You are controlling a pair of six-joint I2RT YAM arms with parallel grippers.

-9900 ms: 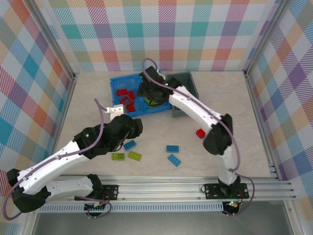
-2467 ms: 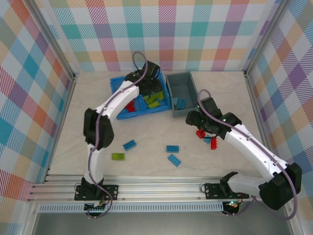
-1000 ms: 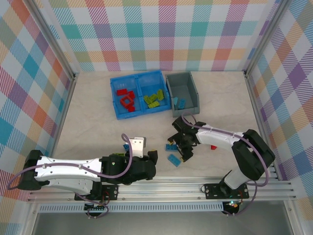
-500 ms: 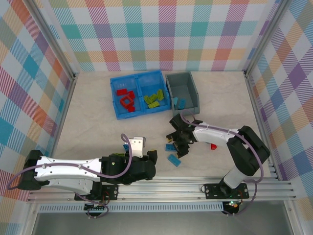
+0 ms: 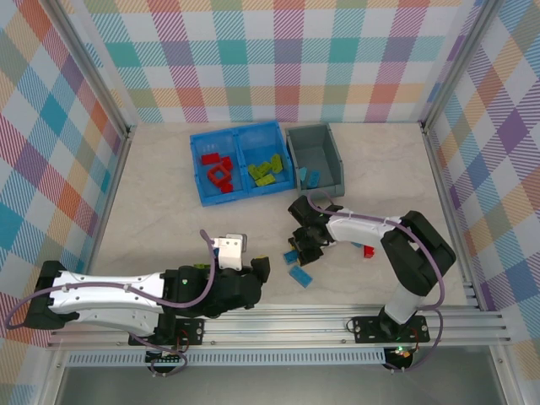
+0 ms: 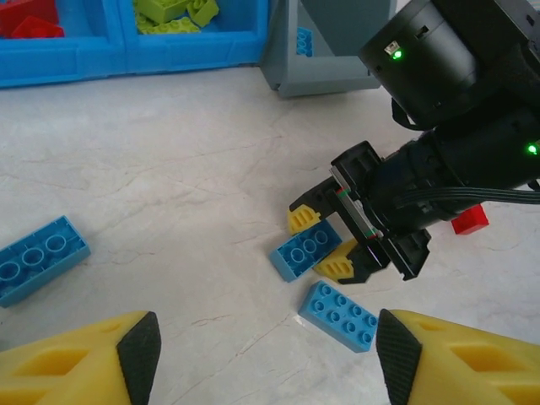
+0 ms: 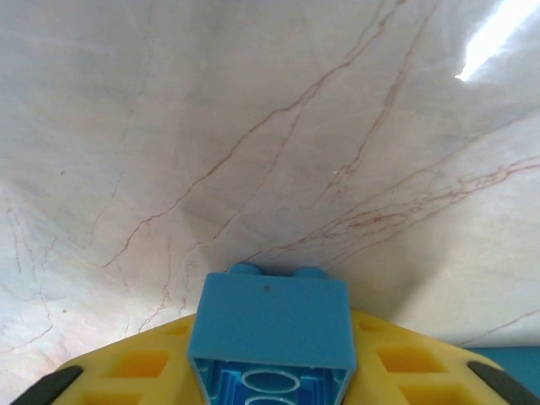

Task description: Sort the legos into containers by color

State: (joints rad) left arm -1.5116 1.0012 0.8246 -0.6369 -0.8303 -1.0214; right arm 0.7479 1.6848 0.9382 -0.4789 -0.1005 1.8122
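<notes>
The right gripper has edged left, now clamped on a small blue studded plastic brick; the dark grey plastic bin lies directly beyond.

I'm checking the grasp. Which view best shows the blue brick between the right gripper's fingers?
Left wrist: the blue brick sits in plain sight between the right gripper's yellow fingertips. Right wrist shows one end, close up; top external, a small, partly hidden patch.

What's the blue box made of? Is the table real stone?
The blue bin looks like glossy moulded plastic: even colour, thin walls. The table looks like pale marble with brown veins, but could be a printed laminate.
</notes>
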